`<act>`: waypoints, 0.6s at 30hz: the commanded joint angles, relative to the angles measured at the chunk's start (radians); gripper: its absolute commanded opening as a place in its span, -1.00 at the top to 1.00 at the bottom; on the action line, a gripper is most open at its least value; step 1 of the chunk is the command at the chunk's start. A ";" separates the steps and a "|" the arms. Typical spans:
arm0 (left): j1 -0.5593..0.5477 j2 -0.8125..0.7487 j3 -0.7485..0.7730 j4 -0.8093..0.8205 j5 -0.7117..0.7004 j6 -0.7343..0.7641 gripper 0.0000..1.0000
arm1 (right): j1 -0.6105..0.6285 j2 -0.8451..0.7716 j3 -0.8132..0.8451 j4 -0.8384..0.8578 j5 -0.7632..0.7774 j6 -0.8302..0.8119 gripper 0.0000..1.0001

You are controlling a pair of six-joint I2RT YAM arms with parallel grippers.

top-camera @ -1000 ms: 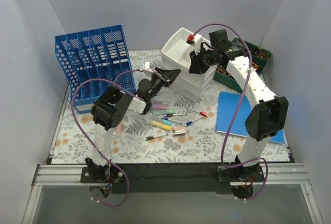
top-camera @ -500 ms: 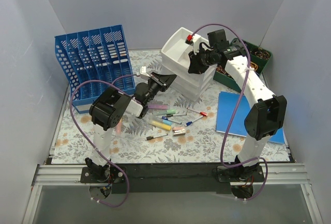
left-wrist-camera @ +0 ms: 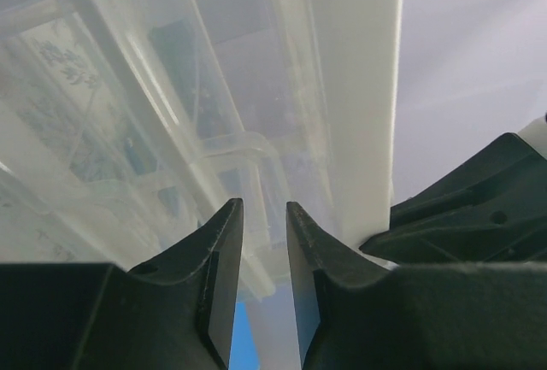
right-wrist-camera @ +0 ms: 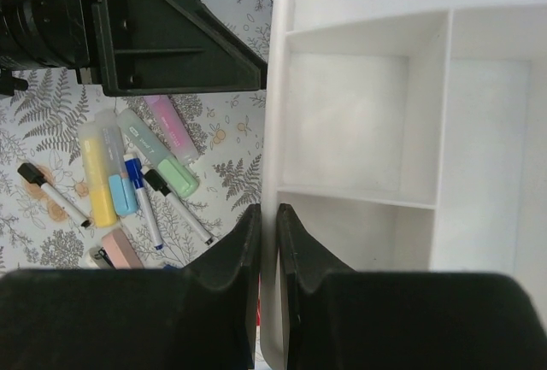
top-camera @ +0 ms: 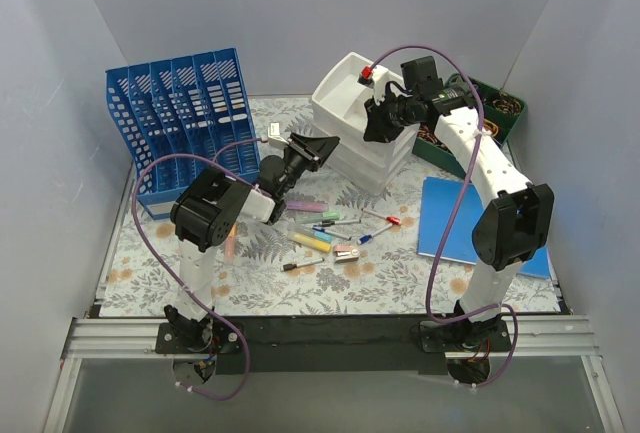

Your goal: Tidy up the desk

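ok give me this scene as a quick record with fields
right gripper: shut on the white tray rim
left gripper: at the drawer unit front, jaws narrowly apart, grip unclear
desk: pens and highlighters loose mid-table
blue file rack: back left
blue notebook: flat, right side
green bin: back right corner

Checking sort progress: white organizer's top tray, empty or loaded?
Empty where visible: the top tray shows bare white compartments in the right wrist view; the highlighters and markers lie on the desk.
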 commanded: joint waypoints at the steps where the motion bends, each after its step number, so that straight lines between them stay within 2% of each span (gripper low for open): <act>1: 0.001 -0.042 0.053 0.415 0.017 -0.184 0.44 | -0.012 0.041 0.016 -0.022 -0.011 0.022 0.93; 9: 0.001 -0.024 0.085 0.358 0.023 -0.198 0.22 | -0.013 0.044 0.016 -0.022 -0.018 0.022 0.92; 18: -0.008 0.019 0.130 0.355 0.035 -0.235 0.15 | -0.012 0.038 0.013 -0.022 -0.028 0.023 0.92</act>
